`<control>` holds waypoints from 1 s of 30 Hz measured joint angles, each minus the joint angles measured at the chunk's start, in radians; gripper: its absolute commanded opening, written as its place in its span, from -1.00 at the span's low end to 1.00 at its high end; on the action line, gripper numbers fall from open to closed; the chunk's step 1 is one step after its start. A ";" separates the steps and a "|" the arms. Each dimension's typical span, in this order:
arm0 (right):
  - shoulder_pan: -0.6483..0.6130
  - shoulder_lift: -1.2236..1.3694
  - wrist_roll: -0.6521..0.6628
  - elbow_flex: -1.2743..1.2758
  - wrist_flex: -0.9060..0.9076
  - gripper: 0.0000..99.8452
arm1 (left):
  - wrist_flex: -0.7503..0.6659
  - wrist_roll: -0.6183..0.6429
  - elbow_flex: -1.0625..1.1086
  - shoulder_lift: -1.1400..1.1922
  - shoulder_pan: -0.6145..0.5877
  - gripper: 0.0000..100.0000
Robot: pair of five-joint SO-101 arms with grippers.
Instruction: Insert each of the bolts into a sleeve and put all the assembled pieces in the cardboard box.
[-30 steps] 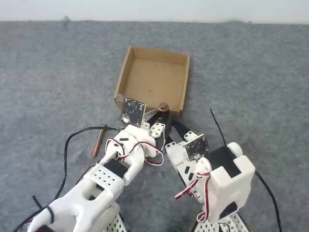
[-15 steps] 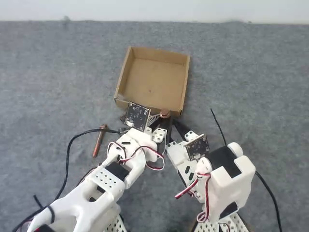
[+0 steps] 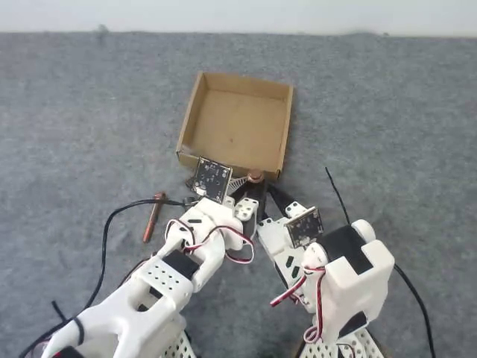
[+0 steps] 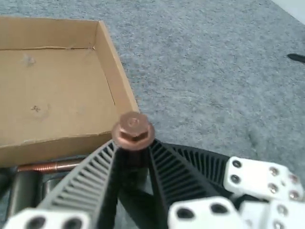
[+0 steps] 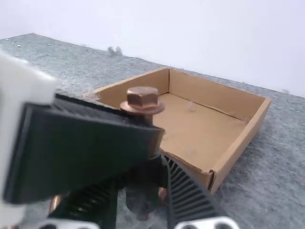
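A copper bolt [image 3: 254, 177] stands upright just in front of the cardboard box [image 3: 191, 115], its head above a dark sleeve [image 4: 131, 164]. My left gripper [image 4: 132, 149] is shut on the bolt right under its hexagonal head [image 4: 132, 129]. My right gripper [image 5: 143, 202] is shut on the sleeve [image 5: 143, 202] lower down, beneath the left jaws. In the high view the left gripper [image 3: 248, 191] and the right gripper [image 3: 262, 197] meet at the box's front wall. The box [image 4: 110, 71] has nothing in it.
A second copper bolt [image 3: 153, 216] lies on the grey carpet left of the left arm, near a black cable [image 3: 112, 216]. Another copper bolt [image 4: 45, 167] lies along the box's front wall [image 5: 236, 145], next to a dark cylinder [image 4: 21, 191].
The left gripper shifted slightly right and down with the bolt, so the bolt's head now sits lower. The right arm has kept still.
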 measured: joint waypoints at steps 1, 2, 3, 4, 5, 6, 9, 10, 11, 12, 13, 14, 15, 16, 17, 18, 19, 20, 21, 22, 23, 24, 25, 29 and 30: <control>0.011 0.000 0.000 0.000 0.000 -0.99 | 0.000 0.000 0.000 0.000 0.005 -0.55; 0.012 0.000 0.000 0.000 0.000 -0.99 | 0.000 0.000 0.000 0.000 0.008 -0.50; 0.014 0.000 0.000 0.000 0.000 -0.99 | 0.000 0.000 0.005 0.000 0.009 -0.47; 0.012 0.000 0.000 0.000 0.000 -0.99 | 0.000 -0.005 0.012 0.000 0.009 -0.46; 0.011 0.000 0.000 0.000 0.000 -0.99 | 0.000 -0.005 0.015 0.000 0.011 -0.46; 0.011 0.000 0.000 0.000 0.000 -0.99 | 0.000 -0.005 0.015 -0.003 0.012 -0.46; 0.011 0.000 0.000 0.000 0.000 -0.99 | 0.000 0.000 0.017 -0.012 0.012 -0.46; 0.011 0.000 0.000 0.000 0.000 -0.99 | 0.000 0.000 0.017 -0.012 0.012 -0.46; 0.011 0.000 0.000 0.000 0.000 -0.99 | 0.000 0.002 0.017 -0.012 0.012 -0.46; 0.011 0.000 0.000 0.000 0.000 -0.99 | 0.000 0.003 0.017 -0.012 0.012 -0.46; 0.011 0.000 0.000 0.000 0.000 -0.99 | 0.000 0.003 0.017 -0.012 0.012 -0.46; 0.011 0.000 0.000 0.000 0.000 -0.99 | 0.000 0.003 0.017 -0.012 0.012 -0.46; 0.011 0.000 0.000 0.000 0.000 -0.99 | 0.000 0.003 0.017 -0.012 0.012 -0.46; 0.011 0.000 0.000 0.000 0.000 -0.99 | 0.000 0.003 0.017 -0.012 0.012 -0.46; 0.011 0.000 0.000 0.000 0.000 -0.99 | 0.000 0.003 0.017 -0.012 0.012 -0.46; 0.011 0.000 0.000 0.000 0.000 -0.99 | 0.000 0.003 0.017 -0.012 0.012 -0.46; 0.011 0.000 0.000 0.000 0.000 -0.99 | 0.000 0.003 0.017 -0.012 0.012 -0.46; 0.011 0.000 0.000 0.000 0.000 -0.99 | 0.000 0.003 0.017 -0.012 0.011 -0.46; 0.011 0.000 0.000 0.000 0.000 -0.99 | 0.000 0.003 0.017 -0.012 0.006 -0.46; 0.011 0.000 0.000 0.000 0.000 -0.99 | 0.000 -0.002 0.017 -0.012 -0.003 -0.46; 0.011 0.000 0.000 0.000 0.000 -0.99 | 0.000 -0.002 0.017 -0.012 -0.011 -0.46; 0.011 0.000 0.000 0.000 0.000 -0.99 | 0.000 0.002 0.018 -0.012 -0.014 -0.46; 0.011 0.000 0.000 0.000 0.000 -0.99 | 0.000 0.002 0.018 -0.012 -0.017 -0.46; 0.012 0.000 0.000 0.000 0.000 -0.99 | 0.000 -0.005 0.018 -0.014 -0.031 -0.46; 0.012 0.000 0.000 0.000 0.000 -0.99 | 0.000 -0.005 0.018 -0.015 -0.041 -0.46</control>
